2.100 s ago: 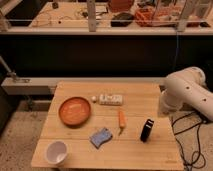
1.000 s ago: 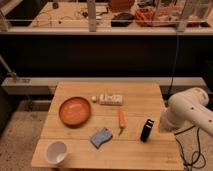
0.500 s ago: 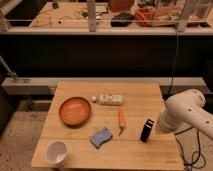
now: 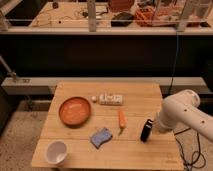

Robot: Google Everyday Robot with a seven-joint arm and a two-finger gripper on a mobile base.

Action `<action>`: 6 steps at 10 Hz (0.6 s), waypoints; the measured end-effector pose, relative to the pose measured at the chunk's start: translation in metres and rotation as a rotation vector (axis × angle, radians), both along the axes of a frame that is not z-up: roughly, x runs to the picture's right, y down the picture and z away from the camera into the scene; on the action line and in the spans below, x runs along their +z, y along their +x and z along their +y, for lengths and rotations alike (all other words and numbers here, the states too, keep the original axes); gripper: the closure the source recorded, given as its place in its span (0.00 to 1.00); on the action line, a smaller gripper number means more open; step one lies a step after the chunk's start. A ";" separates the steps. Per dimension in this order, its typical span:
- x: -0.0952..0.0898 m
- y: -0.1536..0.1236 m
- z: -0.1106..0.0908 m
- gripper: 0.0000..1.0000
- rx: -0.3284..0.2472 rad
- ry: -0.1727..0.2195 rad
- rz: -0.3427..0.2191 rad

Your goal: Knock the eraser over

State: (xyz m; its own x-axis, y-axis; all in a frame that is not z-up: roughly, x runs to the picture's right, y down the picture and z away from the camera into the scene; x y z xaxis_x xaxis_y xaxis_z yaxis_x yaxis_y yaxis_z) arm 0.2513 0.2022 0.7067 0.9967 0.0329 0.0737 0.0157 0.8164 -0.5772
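Note:
The eraser (image 4: pixel 145 130) is a small black block standing upright, slightly tilted, near the right front of the wooden table (image 4: pixel 75 142). My white arm comes in from the right. Its gripper (image 4: pixel 155 125) sits just to the right of the eraser, at the same height, very close to it or touching it. The arm's bulky white body hides the rest of the gripper.
An orange bowl (image 4: pixel 75 111) sits at the left. A white cup (image 4: pixel 56 152) stands at the front left. A blue sponge pad (image 4: pixel 101 137), a carrot (image 4: pixel 121 120) and a white strip (image 4: pixel 110 99) lie mid-table. Cables hang at the right.
My arm has dropped and moved left, bringing the gripper up to the eraser's right side. The eraser still stands in the same spot.

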 end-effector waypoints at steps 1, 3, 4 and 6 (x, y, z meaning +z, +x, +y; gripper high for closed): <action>0.000 -0.004 0.002 1.00 0.005 -0.003 -0.003; 0.002 -0.009 0.007 1.00 0.014 -0.009 -0.008; 0.003 -0.010 0.009 1.00 0.019 -0.011 -0.010; 0.005 -0.014 0.008 1.00 0.030 -0.011 -0.007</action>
